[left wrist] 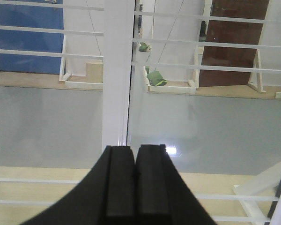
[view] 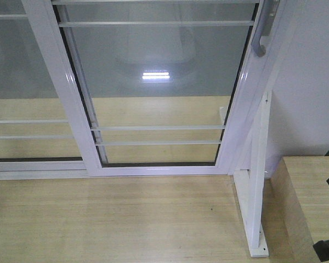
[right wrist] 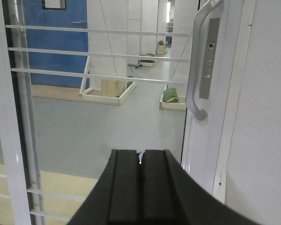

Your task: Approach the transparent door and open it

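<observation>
Transparent door (view: pixel 159 82): white frame (glossy), silver-grey handle (right wrist: pixel 192 70); floor (view: pixel 126 219) pale wood.

Open air btwn right claw (right wrist: pixel 140 157) & handle (right wrist: pixel 192 70); support post (view: pixel 257 181) stands rt.

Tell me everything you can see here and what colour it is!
transparent door: one, clear glass in white frame, straight ahead
pull handle: one, silver-grey, on the door's right stile
glass panel: one, white frame, no handle, left of the door
support post: one, white, slanted, right of the door
floor: light wood, before the door
wooden block: one, light wood, lower right
blue door: one, blue, far behind the glass
left hand: one, black, shut, facing a white stile
right hand: one, black, shut, below-left of the handle
</observation>
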Robot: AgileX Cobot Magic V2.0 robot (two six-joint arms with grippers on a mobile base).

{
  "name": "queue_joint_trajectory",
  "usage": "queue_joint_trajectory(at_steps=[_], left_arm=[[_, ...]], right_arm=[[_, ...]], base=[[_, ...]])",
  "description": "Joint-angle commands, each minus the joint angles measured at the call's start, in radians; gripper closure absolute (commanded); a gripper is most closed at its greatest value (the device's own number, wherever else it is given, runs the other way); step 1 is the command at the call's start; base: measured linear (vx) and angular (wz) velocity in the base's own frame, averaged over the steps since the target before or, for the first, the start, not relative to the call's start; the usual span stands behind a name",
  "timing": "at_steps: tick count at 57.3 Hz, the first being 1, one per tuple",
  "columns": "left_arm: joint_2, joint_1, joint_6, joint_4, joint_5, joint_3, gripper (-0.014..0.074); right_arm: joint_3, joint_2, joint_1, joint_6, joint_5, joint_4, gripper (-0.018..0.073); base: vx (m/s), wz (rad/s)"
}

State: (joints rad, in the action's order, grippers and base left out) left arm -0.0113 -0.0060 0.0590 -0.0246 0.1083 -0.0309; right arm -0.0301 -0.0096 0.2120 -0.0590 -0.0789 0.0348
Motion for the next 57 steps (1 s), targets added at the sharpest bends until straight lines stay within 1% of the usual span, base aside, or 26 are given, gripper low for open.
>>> queue_joint_trajectory(at_steps=[1, 24, 57], left_arm=[[-0.014, -0.005, 0.009, -0.008, -0.089, -0.009, 0.0594], [-0.014, -0.005, 0.009, -0.008, -0.089, -0.009, 0.0594], [-0.014, -0.005, 0.009, -0.008, -0.089, -0.009, 0.0594]], right_arm=[[-0.004, -0.016, -0.005, -0.009, 0.084, -0.002, 0.0564], [-0.004, -0.016, -0.005, -0.009, 0.084, -0.002, 0.0564], [-0.004, -0.016, -0.005, -0.009, 0.084, -0.002, 0.0564]], base=[[0.24, 0.01], [0.17, 0.01], [0.05, 0.00]])
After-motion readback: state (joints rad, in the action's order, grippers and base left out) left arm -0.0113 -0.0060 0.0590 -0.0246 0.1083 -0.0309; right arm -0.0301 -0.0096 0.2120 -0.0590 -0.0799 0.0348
